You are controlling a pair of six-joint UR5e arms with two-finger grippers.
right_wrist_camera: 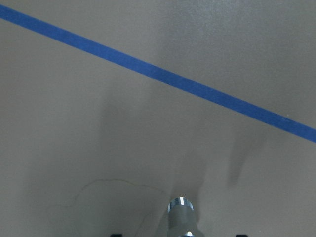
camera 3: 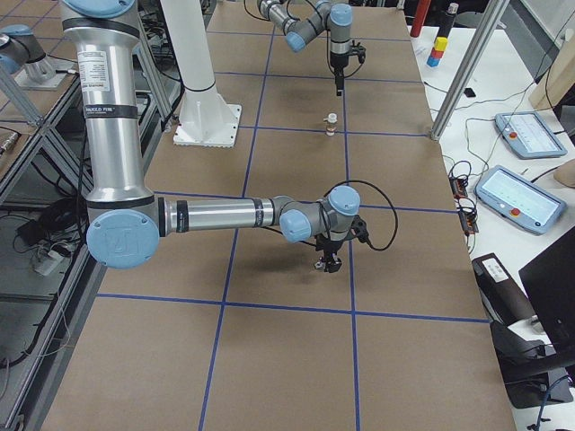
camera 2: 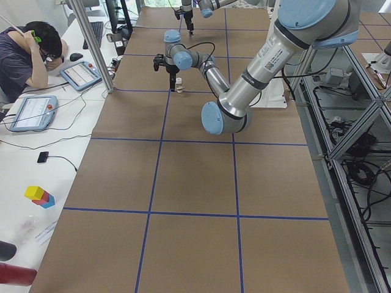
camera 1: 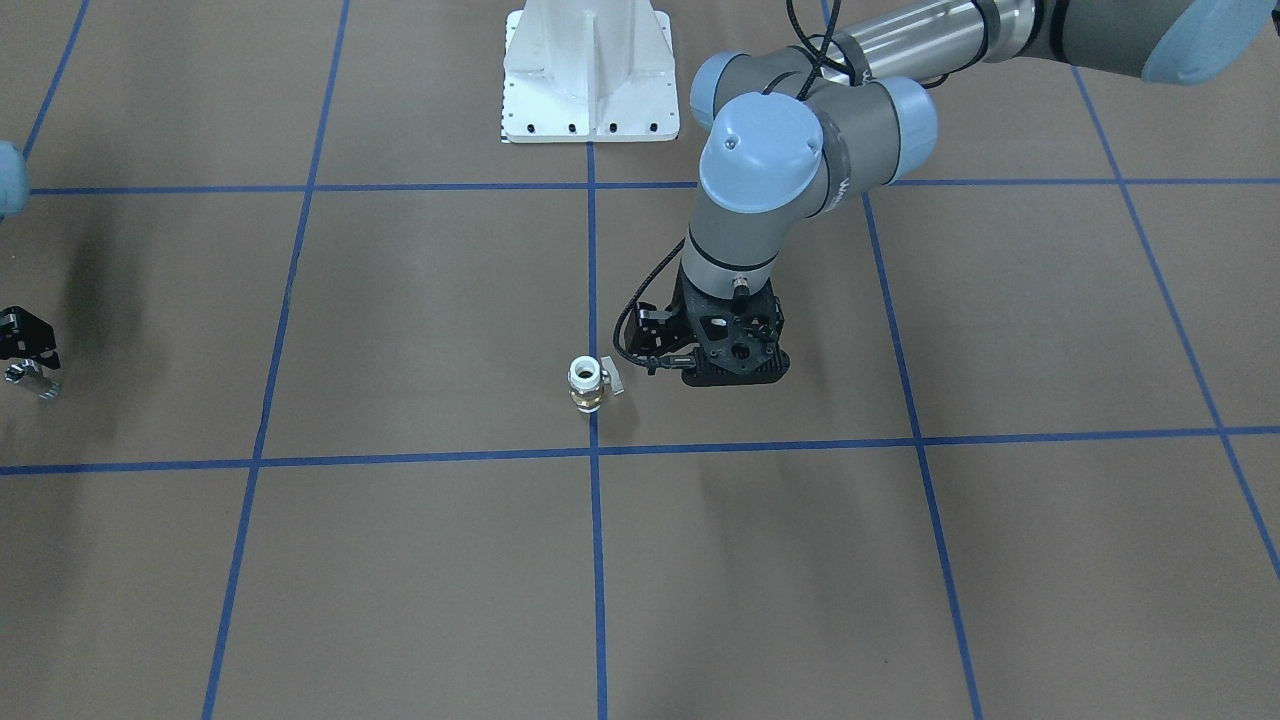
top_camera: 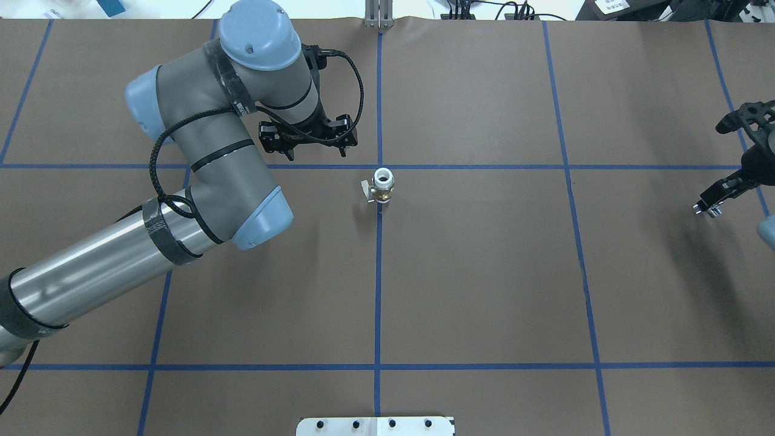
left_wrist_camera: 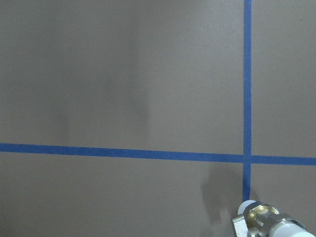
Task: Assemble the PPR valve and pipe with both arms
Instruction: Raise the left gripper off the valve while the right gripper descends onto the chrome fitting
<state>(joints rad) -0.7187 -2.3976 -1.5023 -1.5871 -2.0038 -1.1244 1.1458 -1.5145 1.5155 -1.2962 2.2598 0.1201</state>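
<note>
With the PPR valve (top_camera: 383,184) standing upright on the table (top_camera: 484,272), the left gripper (top_camera: 313,144) is hovering just beside it, jaws spread and empty, while the right gripper (top_camera: 714,203), well apart from that valve, is closing its still open jaws on the pipe (top_camera: 707,210), so valve pickup and joining are seemingly awaiting.

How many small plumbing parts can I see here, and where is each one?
2. The PPR valve stands upright on the centre blue tape line, untouched. The pipe is at the right arm's still open jaws, not yet gripped. No others show.
</note>
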